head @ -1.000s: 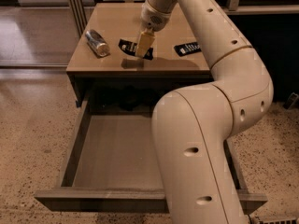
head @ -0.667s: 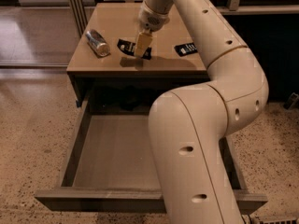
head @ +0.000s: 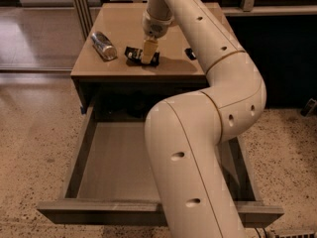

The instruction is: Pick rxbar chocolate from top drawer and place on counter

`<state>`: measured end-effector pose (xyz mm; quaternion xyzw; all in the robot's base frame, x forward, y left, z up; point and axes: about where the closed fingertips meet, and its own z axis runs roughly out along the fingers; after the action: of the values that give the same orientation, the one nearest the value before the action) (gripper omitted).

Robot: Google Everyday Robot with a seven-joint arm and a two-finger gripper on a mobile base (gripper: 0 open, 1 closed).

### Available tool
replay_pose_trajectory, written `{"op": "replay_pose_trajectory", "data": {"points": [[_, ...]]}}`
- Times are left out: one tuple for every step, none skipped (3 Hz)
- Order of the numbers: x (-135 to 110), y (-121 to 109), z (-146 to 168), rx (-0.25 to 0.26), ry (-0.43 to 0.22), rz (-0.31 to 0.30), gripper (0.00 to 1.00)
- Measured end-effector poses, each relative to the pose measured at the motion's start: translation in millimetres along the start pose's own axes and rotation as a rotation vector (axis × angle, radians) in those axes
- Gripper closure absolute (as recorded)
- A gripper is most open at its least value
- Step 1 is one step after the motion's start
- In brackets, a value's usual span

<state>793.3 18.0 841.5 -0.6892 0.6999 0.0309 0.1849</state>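
Note:
The rxbar chocolate [head: 132, 53], a black bar with whitish lettering, lies on the tan counter [head: 124, 26] near its front middle. My gripper [head: 147, 54] reaches down from above and is shut on the middle of the bar, with the bar's ends showing on both sides. The bar rests on or just above the counter. The top drawer [head: 114, 157] is pulled fully open below, and the part of its grey floor that shows is bare. My arm hides the drawer's right part.
A silver can [head: 104, 45] lies on its side on the counter, left of the bar. A second dark bar [head: 190, 53] lies at the counter's right, partly behind my arm. Speckled floor surrounds the cabinet.
My gripper with the bar has come down a little, so the bar is now at the counter surface. The can and the other bar have not moved.

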Motion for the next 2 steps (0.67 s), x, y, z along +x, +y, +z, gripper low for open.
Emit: {"op": "replay_pose_trajectory", "data": {"points": [[0.0, 0.0, 0.0, 0.0, 0.0, 0.0, 0.81], [0.0, 0.0, 0.0, 0.0, 0.0, 0.0, 0.58]]}}
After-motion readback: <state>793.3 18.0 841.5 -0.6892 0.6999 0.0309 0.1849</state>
